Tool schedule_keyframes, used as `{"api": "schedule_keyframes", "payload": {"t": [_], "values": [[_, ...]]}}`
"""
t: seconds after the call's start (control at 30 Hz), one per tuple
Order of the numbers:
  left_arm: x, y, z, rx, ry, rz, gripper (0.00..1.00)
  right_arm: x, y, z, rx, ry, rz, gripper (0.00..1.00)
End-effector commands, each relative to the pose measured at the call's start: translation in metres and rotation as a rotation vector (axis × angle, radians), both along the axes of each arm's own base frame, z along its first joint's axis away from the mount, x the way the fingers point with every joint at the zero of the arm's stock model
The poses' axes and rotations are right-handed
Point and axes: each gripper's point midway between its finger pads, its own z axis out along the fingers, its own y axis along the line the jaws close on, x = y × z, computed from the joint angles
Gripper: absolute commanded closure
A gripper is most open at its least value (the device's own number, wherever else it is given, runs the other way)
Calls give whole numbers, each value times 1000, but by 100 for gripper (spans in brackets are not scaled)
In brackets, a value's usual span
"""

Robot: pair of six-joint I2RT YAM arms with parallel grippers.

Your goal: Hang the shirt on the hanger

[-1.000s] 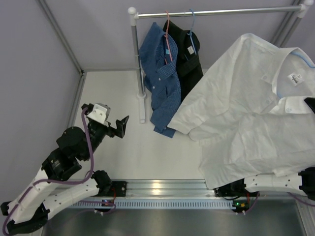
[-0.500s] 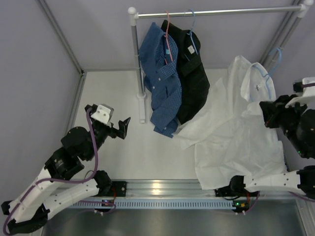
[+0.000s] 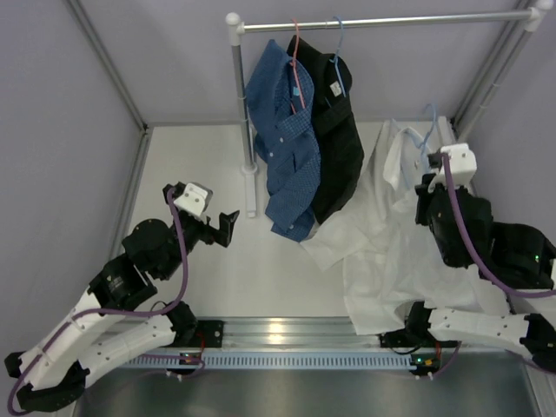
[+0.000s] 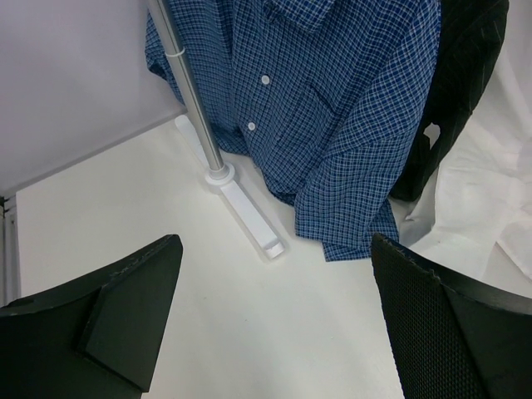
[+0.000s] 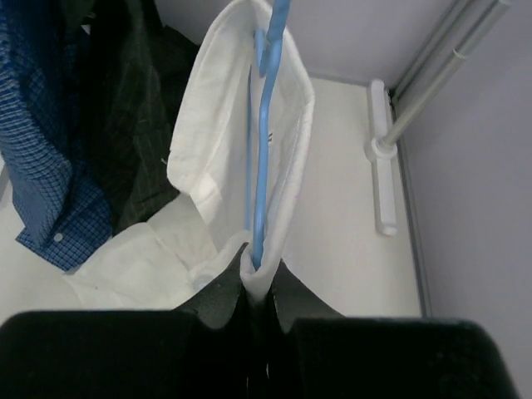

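Left gripper [image 3: 228, 228]: jaws spread wide with nothing between them, hovering over the left half of the tabletop [image 3: 200, 174] and pointing at the foot of the rack's left post [image 4: 187, 91].
Right gripper [image 5: 258, 287]: fingers pressed together on a fold of the white shirt [image 5: 283, 108], raised over the far right part of the tabletop.
White shirt: on the right side of the tabletop. Its collar end is lifted in the right gripper's pinch, and the rest trails down and lies crumpled toward the near right corner. One sleeve reaches left, ending just below the hems of the hanging shirts.
Light-blue wire hanger [image 5: 262, 150]: inside the shirt's neck opening. The wire runs down into the pinched fold, and its hook stands above the collar, near the rack's right post [image 5: 424, 83]. I cannot tell whether the jaws also grip the wire.
Clothes rack rail [image 3: 382, 19]: spans the far edge.
Blue checked shirt [image 3: 287, 148]: hangs from the rail on a pink hanger [image 3: 296, 52], beside the left post.
Black shirt [image 3: 334, 130]: hangs on a blue hanger [image 3: 339, 43], touching the checked shirt's right side and partly behind it.
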Motion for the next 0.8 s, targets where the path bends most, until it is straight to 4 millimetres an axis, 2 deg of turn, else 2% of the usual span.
{"api": "schedule_keyframes", "payload": {"t": [0.0, 0.03, 0.07, 0.1, 0.13, 0.17, 0.2, 0.23, 0.3, 0.33, 0.43, 0.5, 0.53, 0.57, 0.67, 0.77], "values": [[8, -6, 9, -50, -8, -5, 2, 43, 26, 32, 84, -15, 30, 100], [8, -8, 8, -51, -2, -18, 2, 55, 17, 30, 108, -9, -8, 100], [8, -6, 9, -60, 0, -15, 2, 73, -9, 18, 110, -5, -112, 100], [10, -4, 5, -58, 5, -5, 2, 78, -2, 31, 190, -57, -36, 100], [9, -3, 3, -57, 5, -5, 2, 83, -8, 31, 208, -61, -38, 100], [9, 0, 3, -55, -4, 0, 2, 90, -31, 35, 212, -76, -104, 100], [10, 2, 1, -51, -3, 9, 2, 98, -28, 37, 201, -76, -59, 100], [10, 3, 2, -52, -6, 14, 2, 105, -42, 41, 187, -92, -86, 100], [11, 5, 3, -53, -11, 19, 2, 115, -46, 52, 144, -130, -47, 100], [12, 5, 2, -48, -9, 16, 2, 121, -48, 66, 143, -181, -25, 100], [13, 6, -1, -45, -7, 12, 2, 141, -64, 90, 136, -211, -26, 100], [15, 9, 0, -42, -12, 26, 2, 157, -57, 109, 153, -229, 30, 100], [16, 11, -1, -40, -13, 34, 2, 162, -72, 115, 156, -240, -1, 100], [17, 15, -1, -35, -17, 47, 2, 170, -69, 126, 159, -254, 41, 100], [18, 25, 0, -38, -32, 76, 2, 182, -70, 140, 133, -274, 65, 100], [16, 31, 3, -50, -52, 78, 2, 195, -66, 146, 141, -287, 89, 100]]}}
